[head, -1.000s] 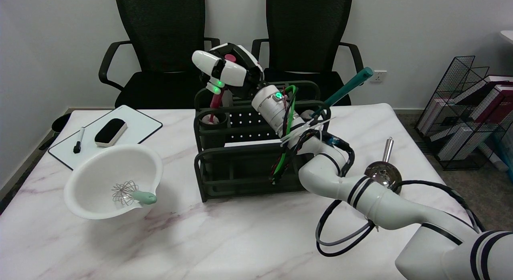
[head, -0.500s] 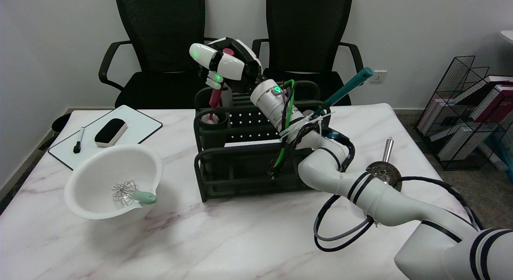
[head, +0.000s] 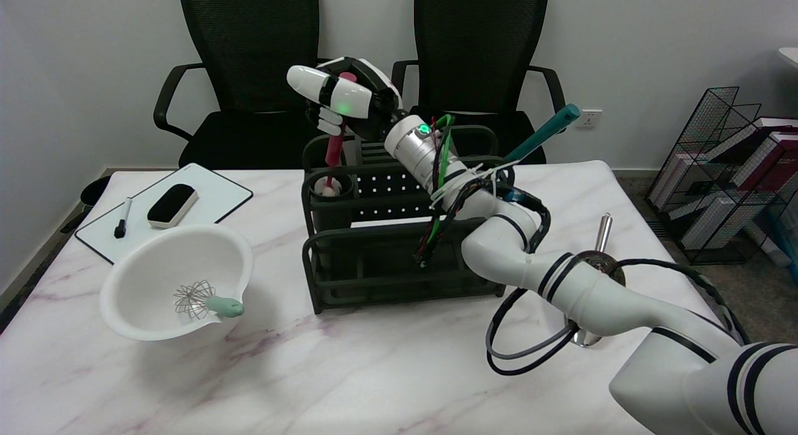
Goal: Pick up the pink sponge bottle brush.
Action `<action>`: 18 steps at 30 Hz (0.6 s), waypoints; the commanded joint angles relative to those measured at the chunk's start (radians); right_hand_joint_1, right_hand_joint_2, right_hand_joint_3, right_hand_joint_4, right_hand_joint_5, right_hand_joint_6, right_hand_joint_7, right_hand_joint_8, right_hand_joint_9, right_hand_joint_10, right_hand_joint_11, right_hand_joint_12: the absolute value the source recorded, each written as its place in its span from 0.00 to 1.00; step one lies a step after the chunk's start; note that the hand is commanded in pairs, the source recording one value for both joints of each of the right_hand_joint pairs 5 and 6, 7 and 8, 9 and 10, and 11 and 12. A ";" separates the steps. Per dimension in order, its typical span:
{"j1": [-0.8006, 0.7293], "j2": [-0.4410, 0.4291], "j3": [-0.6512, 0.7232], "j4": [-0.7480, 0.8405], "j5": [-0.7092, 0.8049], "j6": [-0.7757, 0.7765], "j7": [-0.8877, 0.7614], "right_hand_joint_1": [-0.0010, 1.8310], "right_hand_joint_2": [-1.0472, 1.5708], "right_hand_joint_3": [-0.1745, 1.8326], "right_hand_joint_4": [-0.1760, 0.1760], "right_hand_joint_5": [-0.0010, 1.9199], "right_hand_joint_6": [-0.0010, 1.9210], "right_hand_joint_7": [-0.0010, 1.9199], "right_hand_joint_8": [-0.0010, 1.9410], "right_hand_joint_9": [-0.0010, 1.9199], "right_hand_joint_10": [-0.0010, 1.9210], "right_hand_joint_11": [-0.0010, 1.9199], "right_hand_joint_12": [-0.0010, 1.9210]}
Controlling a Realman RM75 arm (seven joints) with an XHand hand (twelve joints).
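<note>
The right hand grips the pink sponge bottle brush by its handle and has risen over the last second — the sponge head is still down inside the rack's cup.

Only one view, the head view, is being given. The scene is being viewed from above the near side of the marble table, looking down and across toward the far wall and two black chairs. The whole tabletop is being framed at mid range. The right arm is being seen entering from lower right, nearest the lens.
</note>
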State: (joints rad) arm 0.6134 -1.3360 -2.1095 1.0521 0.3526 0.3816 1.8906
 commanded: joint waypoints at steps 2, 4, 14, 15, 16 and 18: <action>0.097 0.018 -0.069 -0.023 -0.007 -0.090 -0.006 0.64 0.90 0.36 0.50 1.00 1.00 1.00 0.99 1.00 1.00 1.00 1.00; 0.102 0.018 -0.072 -0.024 -0.016 -0.100 -0.005 0.64 0.90 0.35 0.50 1.00 1.00 1.00 0.99 1.00 1.00 1.00 1.00; 0.124 0.023 -0.073 -0.009 -0.046 -0.117 0.002 0.65 0.89 0.36 0.50 1.00 1.00 1.00 0.99 1.00 1.00 1.00 1.00; 0.124 0.023 -0.073 -0.008 -0.046 -0.119 0.002 0.65 0.89 0.36 0.50 1.00 1.00 1.00 0.99 1.00 1.00 1.00 1.00; 0.127 0.023 -0.074 -0.005 -0.046 -0.121 0.002 0.65 0.89 0.37 0.50 1.00 1.00 1.00 0.99 1.00 1.00 1.00 1.00; 0.131 0.028 -0.076 0.004 -0.046 -0.126 0.002 0.65 0.89 0.37 0.50 1.00 1.00 1.00 0.99 1.00 1.00 1.00 1.00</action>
State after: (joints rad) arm 0.6980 -1.3205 -2.1635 1.0372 0.3259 0.2994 1.8906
